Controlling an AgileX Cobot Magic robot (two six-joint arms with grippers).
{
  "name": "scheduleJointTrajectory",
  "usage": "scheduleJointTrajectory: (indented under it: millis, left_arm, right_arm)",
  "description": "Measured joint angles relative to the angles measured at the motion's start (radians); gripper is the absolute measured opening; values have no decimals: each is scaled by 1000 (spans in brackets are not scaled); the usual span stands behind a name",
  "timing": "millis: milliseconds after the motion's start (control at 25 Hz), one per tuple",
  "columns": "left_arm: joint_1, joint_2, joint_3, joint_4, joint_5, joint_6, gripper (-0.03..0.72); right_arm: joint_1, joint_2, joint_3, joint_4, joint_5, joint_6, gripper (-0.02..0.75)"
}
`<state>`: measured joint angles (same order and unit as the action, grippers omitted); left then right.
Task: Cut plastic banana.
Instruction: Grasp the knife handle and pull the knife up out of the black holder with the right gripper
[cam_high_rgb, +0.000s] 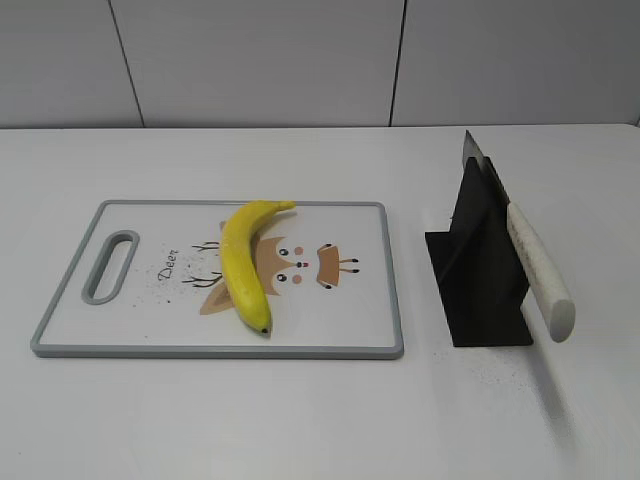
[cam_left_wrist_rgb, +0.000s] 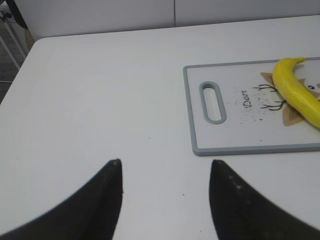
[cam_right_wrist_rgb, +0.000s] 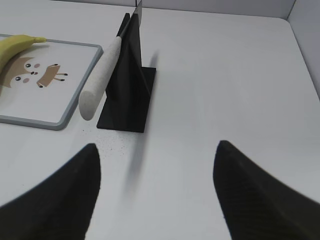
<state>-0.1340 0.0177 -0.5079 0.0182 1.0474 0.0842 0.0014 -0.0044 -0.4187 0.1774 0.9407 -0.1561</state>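
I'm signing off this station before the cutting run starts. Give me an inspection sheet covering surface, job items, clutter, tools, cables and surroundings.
Surface: white table, with dark specks near the black knife stand.
Job items: plastic banana whole, lying on the grey-rimmed cutting board across its deer print; knife resting in the stand to the board's right, pale handle pointing toward the camera in the exterior view.
Clutter: nothing seen.
Tools: left tool open, above bare table left of the board; right tool open, above bare table before the stand; neither holds anything.
Cables: nothing seen.
Surroundings: pale panelled wall behind the table.
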Motion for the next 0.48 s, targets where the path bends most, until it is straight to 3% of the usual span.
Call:
scheduleJointTrajectory:
  millis: [480]
  left_arm:
    - [0,0,0,0,0,0,527]
  right_arm:
    - [0,0,0,0,0,0,552]
